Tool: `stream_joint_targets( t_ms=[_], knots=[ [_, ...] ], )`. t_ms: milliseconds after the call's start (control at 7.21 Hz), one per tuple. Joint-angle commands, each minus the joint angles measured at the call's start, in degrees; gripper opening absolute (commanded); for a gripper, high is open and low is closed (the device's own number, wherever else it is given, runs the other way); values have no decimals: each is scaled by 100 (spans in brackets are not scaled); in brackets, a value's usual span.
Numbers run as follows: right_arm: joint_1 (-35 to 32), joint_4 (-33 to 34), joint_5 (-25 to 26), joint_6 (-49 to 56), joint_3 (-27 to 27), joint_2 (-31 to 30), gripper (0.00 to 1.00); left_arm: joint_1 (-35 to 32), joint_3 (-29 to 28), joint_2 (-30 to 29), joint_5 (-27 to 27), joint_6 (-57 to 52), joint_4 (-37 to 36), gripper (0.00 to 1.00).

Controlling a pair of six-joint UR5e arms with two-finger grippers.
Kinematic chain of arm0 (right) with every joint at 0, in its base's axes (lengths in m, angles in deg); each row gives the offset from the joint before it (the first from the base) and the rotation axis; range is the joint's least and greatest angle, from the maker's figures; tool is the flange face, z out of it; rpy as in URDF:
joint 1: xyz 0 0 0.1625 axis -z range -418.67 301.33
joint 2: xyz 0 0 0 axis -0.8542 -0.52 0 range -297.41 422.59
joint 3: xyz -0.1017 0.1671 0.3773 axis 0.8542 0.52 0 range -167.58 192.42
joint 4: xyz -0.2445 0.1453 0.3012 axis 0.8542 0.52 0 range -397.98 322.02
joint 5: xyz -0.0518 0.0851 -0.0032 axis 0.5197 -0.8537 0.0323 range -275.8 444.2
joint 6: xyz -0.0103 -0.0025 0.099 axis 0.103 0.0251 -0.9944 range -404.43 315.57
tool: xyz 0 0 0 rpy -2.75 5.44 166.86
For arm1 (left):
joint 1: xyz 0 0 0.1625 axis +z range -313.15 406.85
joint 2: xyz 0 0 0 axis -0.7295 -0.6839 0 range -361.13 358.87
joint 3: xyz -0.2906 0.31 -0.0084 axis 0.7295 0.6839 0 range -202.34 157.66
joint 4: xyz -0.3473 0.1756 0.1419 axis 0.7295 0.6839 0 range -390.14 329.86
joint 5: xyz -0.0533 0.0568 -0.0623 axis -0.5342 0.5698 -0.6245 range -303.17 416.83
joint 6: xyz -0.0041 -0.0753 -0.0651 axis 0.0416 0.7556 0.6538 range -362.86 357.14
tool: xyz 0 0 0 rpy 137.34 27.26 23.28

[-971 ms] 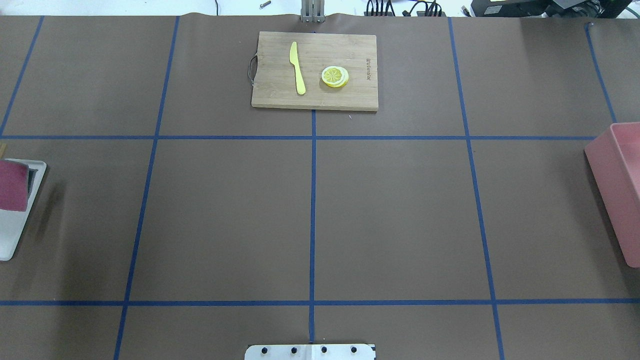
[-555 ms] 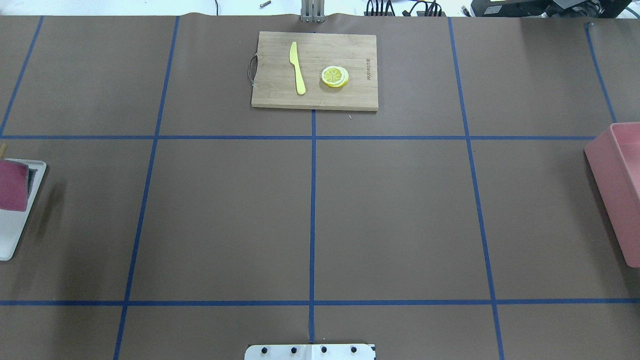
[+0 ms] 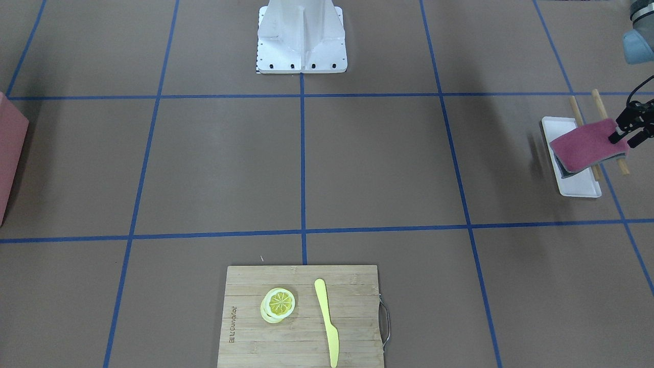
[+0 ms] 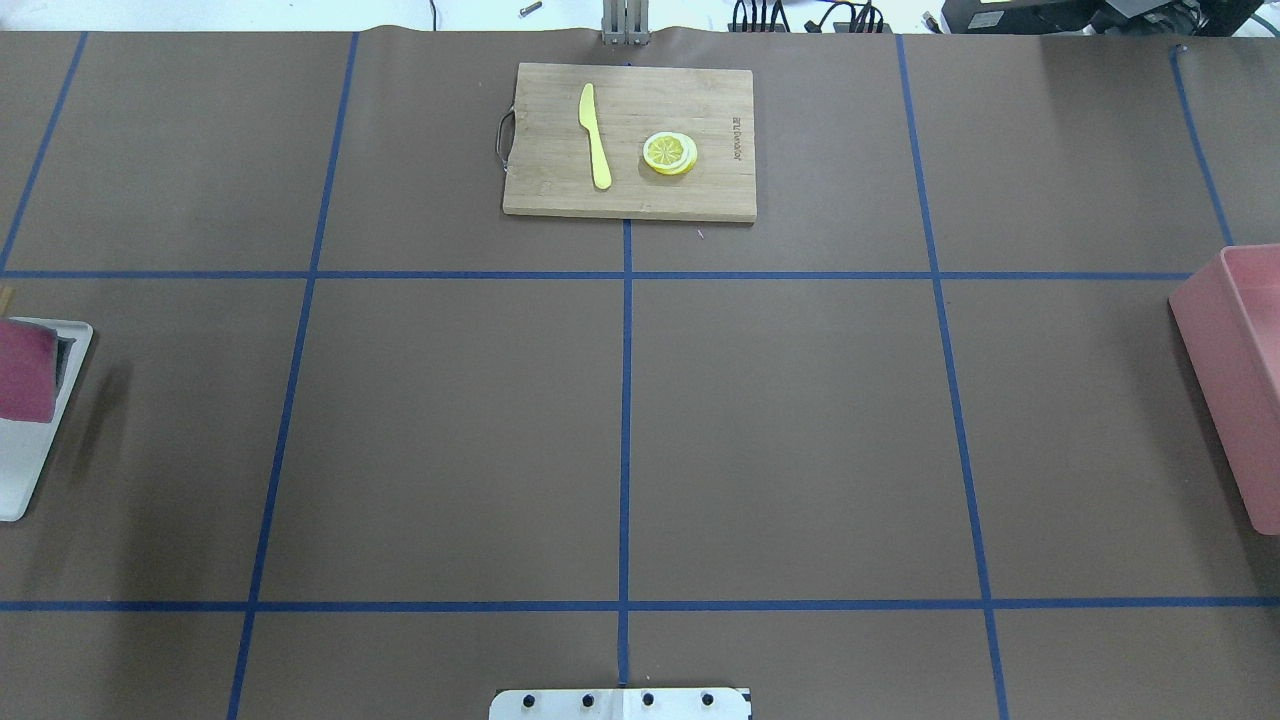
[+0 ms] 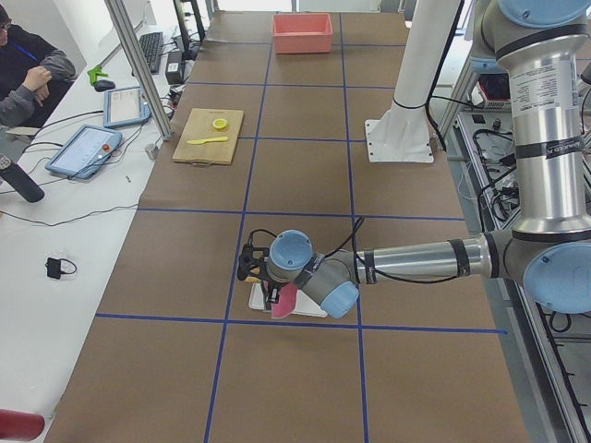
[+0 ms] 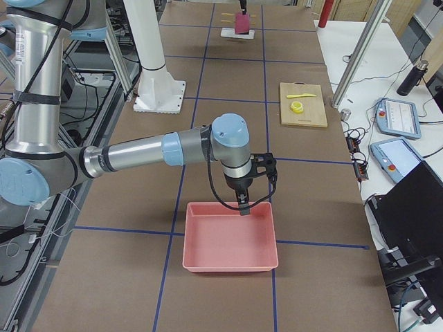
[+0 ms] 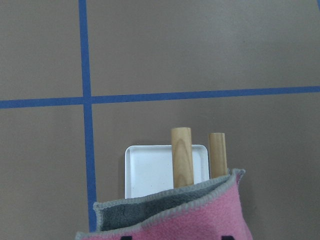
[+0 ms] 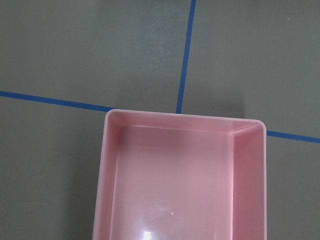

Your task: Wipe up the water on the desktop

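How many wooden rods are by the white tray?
2. One rod crosses the white tray; the other lies alongside, just off its edge. The pink cloth covers part of both and could hide more.

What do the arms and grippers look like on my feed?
The left arm and right arm are silver tubes with light-blue joint caps, black bands and black cables looping at the wrists. The left gripper and right gripper are black with slim fingers.

Wide bare desktop (image 4: 790,430), obstacles at its edges.
Cutting board (image 4: 640,195) at the far side, pink bin (image 4: 1230,400) right, white tray (image 4: 20,470) left beneath the left gripper (image 3: 624,135) closing on a cloth (image 3: 582,145); robot's post (image 3: 301,30) near.
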Motion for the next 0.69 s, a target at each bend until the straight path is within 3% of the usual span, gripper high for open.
stream_joint_targets(
  t_ms=[0, 139, 555],
  knots=[
    [3, 0, 2, -3, 7, 7, 100, 7, -9, -22, 0, -54, 10, 4],
    [3, 0, 2, -3, 7, 7, 100, 7, -17, -40, 0, -54, 18, 0],
    [3, 0, -6, -3, 7, 16, 100, -1, 35, -84, -61, -36, 10, 0]
  ],
)
